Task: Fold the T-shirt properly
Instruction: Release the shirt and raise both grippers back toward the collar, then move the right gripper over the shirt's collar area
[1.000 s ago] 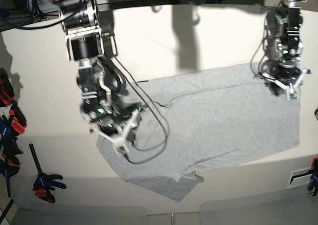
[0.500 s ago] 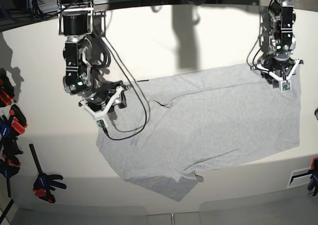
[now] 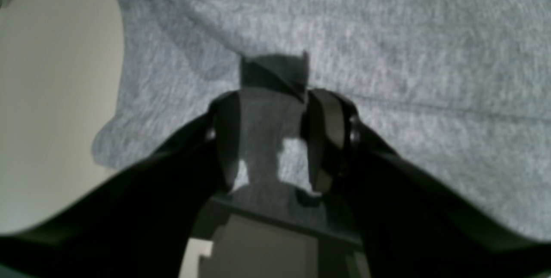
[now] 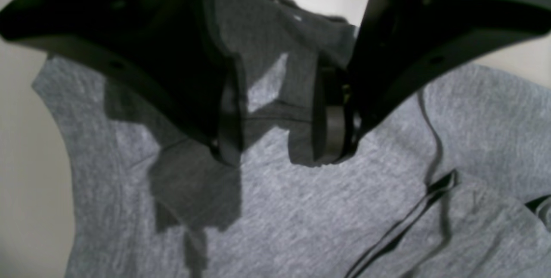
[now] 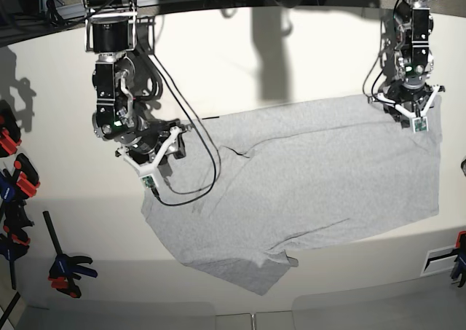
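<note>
The T-shirt (image 5: 313,191) is light heather-grey and lies spread flat on the cream table (image 5: 277,75), plain side up, with one sleeve toward the front edge. My right gripper (image 5: 154,168) hovers over the shirt's left edge, on the left of the base view. In the right wrist view it (image 4: 277,114) stands open, with only flat cloth (image 4: 301,209) seen below the gap. My left gripper (image 5: 409,115) hangs over the shirt's far right corner. It (image 3: 275,140) is also open above the fabric (image 3: 387,32), gripping nothing.
Red, blue and black clamps (image 5: 14,177) line the table's left edge, and another clamp (image 5: 65,266) lies at the front left. A black cable (image 5: 207,173) loops from the right arm across the shirt. One more clamp (image 5: 459,261) sits at the right edge.
The right arm has come down and drawn back to the left, off the shirt's middle left to its edge. The left arm shifted slightly toward the back. The shirt lies unchanged.
</note>
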{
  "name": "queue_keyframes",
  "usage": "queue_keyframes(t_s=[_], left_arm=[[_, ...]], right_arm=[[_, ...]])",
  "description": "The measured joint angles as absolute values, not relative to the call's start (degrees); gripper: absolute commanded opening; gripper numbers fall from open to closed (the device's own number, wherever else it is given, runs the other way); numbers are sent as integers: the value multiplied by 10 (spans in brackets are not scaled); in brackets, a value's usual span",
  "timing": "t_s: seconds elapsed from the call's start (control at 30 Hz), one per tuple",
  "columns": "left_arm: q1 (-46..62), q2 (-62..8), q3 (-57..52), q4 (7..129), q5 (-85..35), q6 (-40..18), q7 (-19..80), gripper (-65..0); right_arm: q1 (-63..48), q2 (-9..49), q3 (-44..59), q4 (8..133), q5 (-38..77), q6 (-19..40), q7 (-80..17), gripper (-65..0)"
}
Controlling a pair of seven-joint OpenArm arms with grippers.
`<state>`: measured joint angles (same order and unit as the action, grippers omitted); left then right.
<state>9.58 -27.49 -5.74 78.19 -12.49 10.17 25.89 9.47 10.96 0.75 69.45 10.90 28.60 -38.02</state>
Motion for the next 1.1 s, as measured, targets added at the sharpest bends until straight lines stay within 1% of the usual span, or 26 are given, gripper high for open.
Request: queue_keyframes(t_s=[0.17,0.27,0.37,0.5,0.53,0.7,0.87,1.1], left_arm=[[142,-273,-66,801,-122,102,243,-420],[173,-247,-107,813,-122,102,221,-420],[198,-223,-153,827,-124,98,221,-420],[236,-216,-193,853,-141,43,229,-420],[244,-216,-198,860,-152,37,237,-420],[273,-216,-201,884,-163,31,252,-420],[318,-216,-201,917,-163,30,256,-420],[401,-214,-199,994,-163,29,286,-420]], right_arm=[[46,117,8,728,105,286,-381,-386],[4,126,8,765,106,285,-372,-386],[-36,132,9,806,106,284,-375,-386],[-89,132,9,861,104,281,-376,-386],[-99,132,9,873,105,281,-380,-386],[-152,132,18,923,104,280,-393,-386],[-208,130,64,961,110,281,-395,-386],[-288,130,119,1007,115,285,-396,-386]])
